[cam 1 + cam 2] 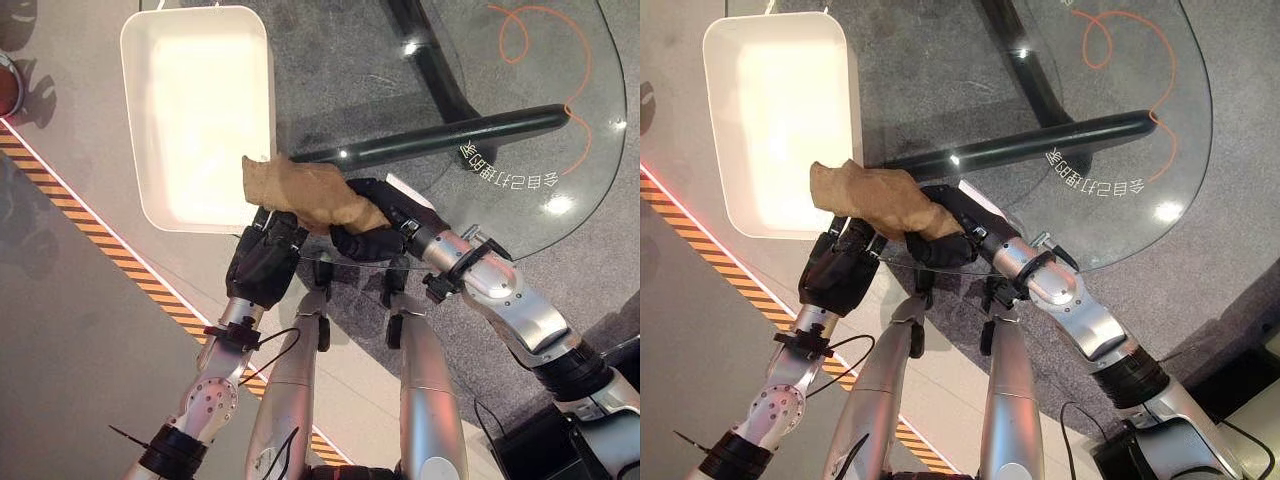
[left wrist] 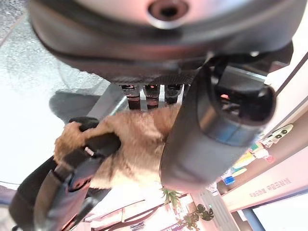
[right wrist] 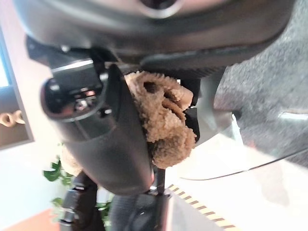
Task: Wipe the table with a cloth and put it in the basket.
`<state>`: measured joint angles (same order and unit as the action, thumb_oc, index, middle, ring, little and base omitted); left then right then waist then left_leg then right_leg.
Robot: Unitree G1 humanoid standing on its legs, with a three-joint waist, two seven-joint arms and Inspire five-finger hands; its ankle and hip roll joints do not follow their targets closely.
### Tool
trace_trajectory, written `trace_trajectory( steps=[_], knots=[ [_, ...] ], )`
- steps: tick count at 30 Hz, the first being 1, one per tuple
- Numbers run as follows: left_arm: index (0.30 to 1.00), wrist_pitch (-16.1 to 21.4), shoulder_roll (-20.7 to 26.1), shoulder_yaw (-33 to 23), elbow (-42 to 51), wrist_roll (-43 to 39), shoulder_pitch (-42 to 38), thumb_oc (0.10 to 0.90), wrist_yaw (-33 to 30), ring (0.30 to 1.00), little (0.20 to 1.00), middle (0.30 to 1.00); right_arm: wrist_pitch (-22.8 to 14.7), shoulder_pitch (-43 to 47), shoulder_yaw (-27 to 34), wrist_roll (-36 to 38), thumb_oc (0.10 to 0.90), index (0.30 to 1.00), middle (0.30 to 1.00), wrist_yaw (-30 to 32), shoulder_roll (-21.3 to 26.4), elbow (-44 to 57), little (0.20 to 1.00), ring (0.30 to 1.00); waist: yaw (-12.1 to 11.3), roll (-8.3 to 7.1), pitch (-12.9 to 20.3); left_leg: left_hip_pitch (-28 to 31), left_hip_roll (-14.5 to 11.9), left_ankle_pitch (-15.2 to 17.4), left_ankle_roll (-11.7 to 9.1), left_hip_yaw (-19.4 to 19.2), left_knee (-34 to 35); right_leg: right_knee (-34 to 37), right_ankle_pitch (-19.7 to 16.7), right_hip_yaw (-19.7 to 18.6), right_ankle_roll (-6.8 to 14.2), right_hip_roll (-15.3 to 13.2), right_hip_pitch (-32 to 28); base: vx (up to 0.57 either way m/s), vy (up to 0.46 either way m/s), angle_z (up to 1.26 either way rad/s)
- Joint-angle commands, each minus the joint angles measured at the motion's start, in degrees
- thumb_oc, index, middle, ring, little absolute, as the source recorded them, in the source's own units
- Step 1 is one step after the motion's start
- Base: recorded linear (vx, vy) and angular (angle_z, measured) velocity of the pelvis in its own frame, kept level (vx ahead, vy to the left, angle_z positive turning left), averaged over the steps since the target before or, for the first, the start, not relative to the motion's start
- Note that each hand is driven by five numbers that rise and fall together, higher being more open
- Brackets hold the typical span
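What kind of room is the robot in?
Probably a showroom or lobby, not a home. There is a round glass table with printed decoration, striped floor tape, and a white basket on the table. The robot's right hand holds a brown cloth.

White basket (image 1: 258, 60) lies open-topped (nothing inside), on the glass table (image 1: 560, 215).
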<state>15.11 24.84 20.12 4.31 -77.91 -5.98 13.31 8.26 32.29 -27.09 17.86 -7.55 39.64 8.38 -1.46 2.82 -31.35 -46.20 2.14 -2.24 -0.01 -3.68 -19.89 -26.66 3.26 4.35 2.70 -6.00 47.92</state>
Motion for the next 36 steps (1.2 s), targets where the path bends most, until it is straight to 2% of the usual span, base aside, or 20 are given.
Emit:
trace_trajectory(
  steps=[1,5,10,19,23,25,28,34,36],
  knots=[
    [0.9,4.09,0.14,-1.96,9.71,1.01,-2.69,0.8,5.11,0.9,0.9,0.9,-1.05,0.81,-6.99,-2.83,0.1,0.3,0.3,-1.72,-0.02,10.07,0.2,0.3,-0.41,0.2,1.55,0.7,4.1,3.41,1.75,0.23,-1.3,6.23,-3.78,2.02,0.47,3.31,-1.13,0.0,0.0,0.0],
    [0.9,4.05,-0.06,-1.26,10.34,0.97,-2.97,0.8,4.82,0.9,0.9,0.9,0.79,1.64,-8.49,-4.22,0.1,0.3,0.3,-1.71,-0.57,9.98,0.2,0.3,-0.44,0.41,1.55,0.6,4.29,3.3,1.9,0.31,-1.03,6.27,-3.84,1.83,0.44,3.35,-0.83,0.0,0.008,0.0],
    [0.9,3.58,-0.82,-0.11,10.82,2.01,-3.37,0.8,5.51,0.9,0.9,0.9,2.31,2.65,-10.32,0.46,0.1,0.3,0.3,-1.23,-2.68,10.66,0.2,0.3,-0.74,0.84,1.55,0.46,4.47,3.14,2.1,0.16,-0.97,6.12,-3.79,1.9,0.3,3.23,-0.64,0.0,0.03,0.0],
    [0.9,3.37,-1.17,-0.03,9.13,0.95,-4.07,0.8,7.13,0.9,0.9,0.9,0.17,2.37,-8.92,7.89,0.1,0.3,0.3,4.08,-4.92,6.98,0.2,0.3,-0.86,1.09,1.55,1.14,4.59,3.24,2.3,-0.04,-0.8,5.82,-3.82,1.96,0.36,3.21,-0.88,0.0,0.016,0.0],
    [0.9,3.03,-1.62,-0.07,9.05,1.56,-3.87,0.8,7.02,0.9,0.9,0.9,-4.61,0.87,-6.1,13.64,0.1,0.3,0.3,6.97,-5.82,6.11,0.2,0.3,-0.69,1.04,1.55,1.39,4.52,3.29,2.35,-0.25,-0.67,5.9,-3.9,1.89,0.47,3.21,-1.09,0.0,0.003,0.01],
    [0.9,3.31,-1.94,-0.19,8.49,1.72,-3.63,0.8,7.27,0.9,0.9,0.9,-9.45,-0.29,-3.8,17.04,0.1,0.3,0.3,7.38,-7.03,6.04,0.2,0.3,-0.5,1.0,1.55,1.65,4.51,3.41,2.43,-0.29,-0.51,5.91,-3.88,1.78,0.59,3.29,-1.22,0.0,0.005,0.02],
    [0.9,3.58,-2.61,-0.58,8.34,2.23,-2.87,0.8,7.55,0.9,0.9,0.9,-14.07,-1.83,-0.45,20.66,0.1,0.3,0.3,7.04,-8.78,8.0,0.2,0.3,-0.09,1.01,1.55,1.93,4.42,3.57,2.6,-0.42,-0.43,5.68,-3.88,1.42,0.68,3.51,-1.18,0.0,0.0,0.0],
    [0.9,2.88,-3.54,-1.97,8.69,2.84,-1.46,0.8,8.66,0.9,0.9,0.9,-18.42,-4.34,3.68,25.68,0.1,0.3,0.3,4.35,-11.15,11.4,0.2,0.3,0.44,1.08,1.55,2.45,4.29,3.7,2.77,-0.64,-0.08,5.77,-3.93,0.75,0.75,3.9,-1.42,0.0,0.0,0.0],
    [0.9,2.7,-3.77,-2.23,8.76,3.02,-1.38,0.8,8.78,0.9,0.9,0.9,-18.76,-4.64,4.24,25.89,0.1,0.3,0.3,4.11,-11.49,11.8,0.2,0.3,0.51,1.07,1.55,2.41,4.24,3.67,2.78,-0.65,-0.05,5.75,-3.96,0.64,0.78,3.94,-1.35,-0.01,-0.002,-0.02]
  ],
)
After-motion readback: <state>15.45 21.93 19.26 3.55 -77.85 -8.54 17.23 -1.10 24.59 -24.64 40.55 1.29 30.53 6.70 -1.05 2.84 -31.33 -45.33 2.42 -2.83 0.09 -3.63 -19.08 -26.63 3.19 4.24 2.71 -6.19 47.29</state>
